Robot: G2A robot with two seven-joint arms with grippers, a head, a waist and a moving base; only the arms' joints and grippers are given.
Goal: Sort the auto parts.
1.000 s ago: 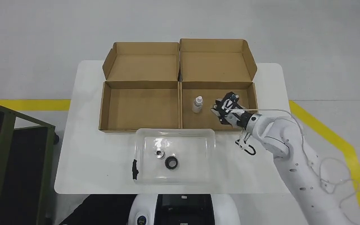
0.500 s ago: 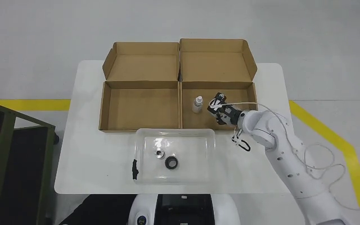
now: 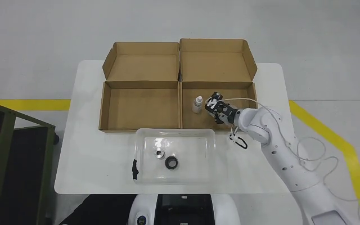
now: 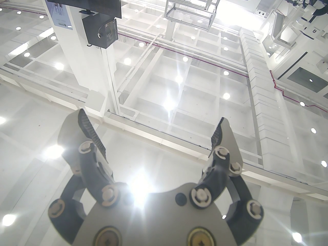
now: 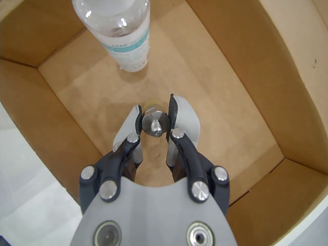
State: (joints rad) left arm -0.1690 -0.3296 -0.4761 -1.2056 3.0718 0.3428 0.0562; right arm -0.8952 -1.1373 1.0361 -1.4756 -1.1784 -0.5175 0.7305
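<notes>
Left gripper (image 4: pixel 152 125) spread wide, nothing between the pads, aimed up at the ceiling. Lower centre of the top view, nearest the robot: clear tray (image 3: pixel 175 130) holding a black ring (image 3: pixel 171 163) and a small silver piece (image 3: pixel 160 153), with a black strip (image 3: pixel 134 168) at its left rim. Just beyond, right of centre: right gripper (image 3: pixel 216 105) over the right cardboard box (image 3: pixel 194 119), letting go of a small metal part (image 5: pixel 153 126). Round silver body, short threaded stud pointing back at the wrist camera, pads on opposite sides of the body. Above the box floor or touching it; cannot tell which. Judged stiff, dense for its size, smooth-sided and a bit slippery, not fragile. Best taken across the round body as here, not by the thin stud. Likely to roll if let go tilted. Farther left in the same box: clear bottle (image 3: pixel 198 103), upright, white cap, apart from the part; probably light and easy to tip. Left cardboard box (image 3: pixel 140 109) alongside, at centre left.
</notes>
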